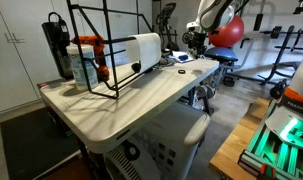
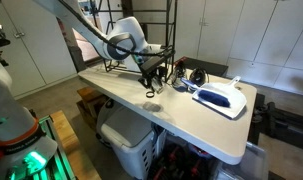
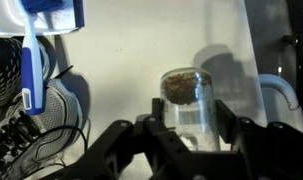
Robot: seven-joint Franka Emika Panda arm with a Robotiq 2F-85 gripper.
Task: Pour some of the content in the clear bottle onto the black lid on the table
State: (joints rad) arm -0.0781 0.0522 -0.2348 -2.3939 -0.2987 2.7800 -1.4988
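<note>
white table point(image 2: 181, 125), gym room | clear bottle point(image 3: 187, 100) long axis away from wrist, brown end far | gripper point(image 3: 188, 112) clamped on it

I see a long pale grey surface point(image 1: 141, 95) with rounded corners filling the middle of my view. Tall white cabinet doors point(image 2: 241, 30) line the far wall. The grey concrete floor point(image 1: 241, 100) runs off to the right, a black floor mat point(image 1: 31, 140) lies near left, and black metal gym frames point(image 1: 281, 50) stand far right under even indoor light.
</note>
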